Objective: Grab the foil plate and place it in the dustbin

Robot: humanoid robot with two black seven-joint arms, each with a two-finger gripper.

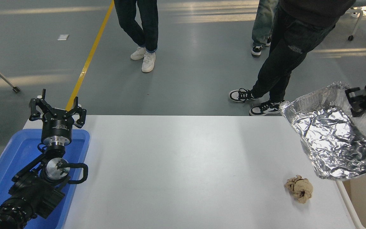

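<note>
crinkled silver foil plate (332,140) held clamped at rim by right gripper (359,101), lifted over table edge; release advised only once centred over cream dustbin (365,197); left gripper (57,109) parked, fingers spread

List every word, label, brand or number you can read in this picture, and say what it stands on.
Nothing can be read for certain.
Pale print on the thigh of a person's black trousers: too small to read.
White marking on the black left gripper's wrist body: too blurred to read.
The crinkled silver foil plate shows no print.
</note>
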